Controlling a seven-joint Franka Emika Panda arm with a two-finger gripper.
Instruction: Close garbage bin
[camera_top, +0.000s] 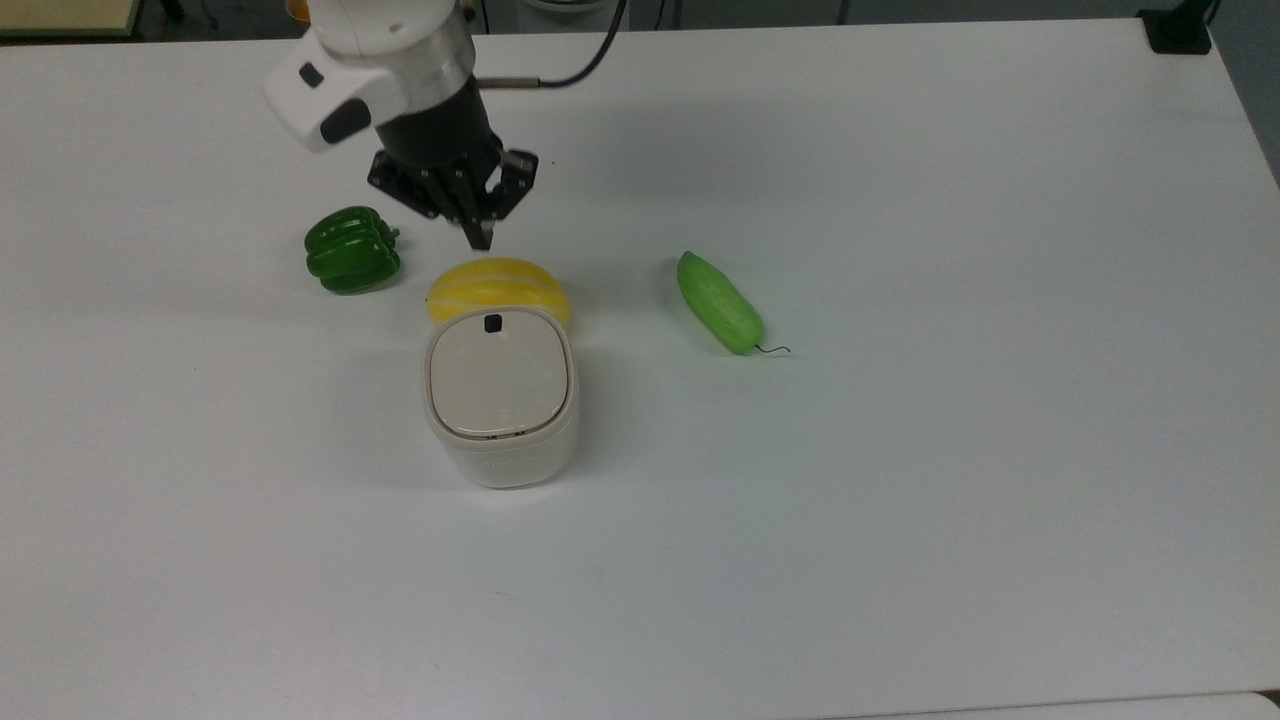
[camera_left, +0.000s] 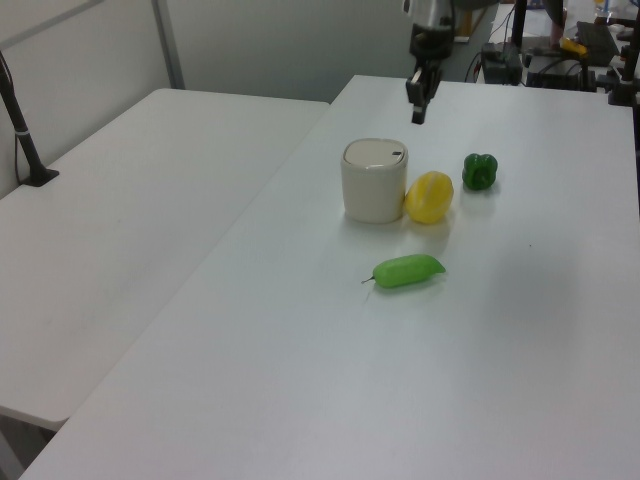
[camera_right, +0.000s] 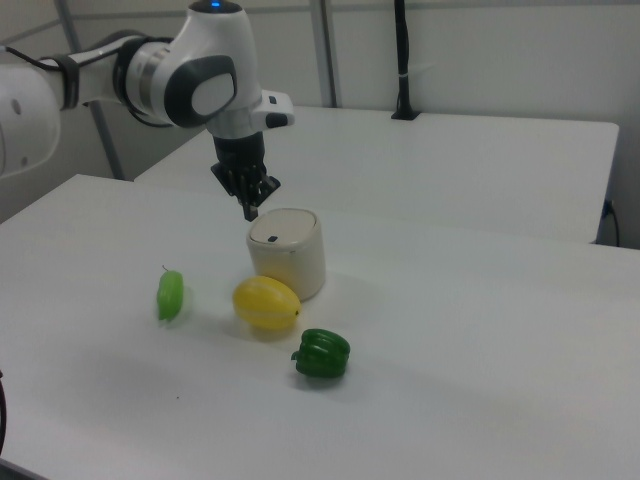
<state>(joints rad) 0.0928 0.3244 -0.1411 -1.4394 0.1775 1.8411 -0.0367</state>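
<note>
One flat lid already sits flush on the garbage bin (camera_top: 500, 400); my hand (camera_top: 481, 238), fingers together, hangs above; I should retreat up and back.

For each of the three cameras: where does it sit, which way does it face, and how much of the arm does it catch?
Top view: high, looking steeply down on the table; wrist and tool show.
Left view: off one table end, looking along it at the garbage bin; the tool hangs above.
Right view: from the opposite side; upper arm and tool show.
All share the bin, yellow fruit, green pepper and cucumber.
</note>
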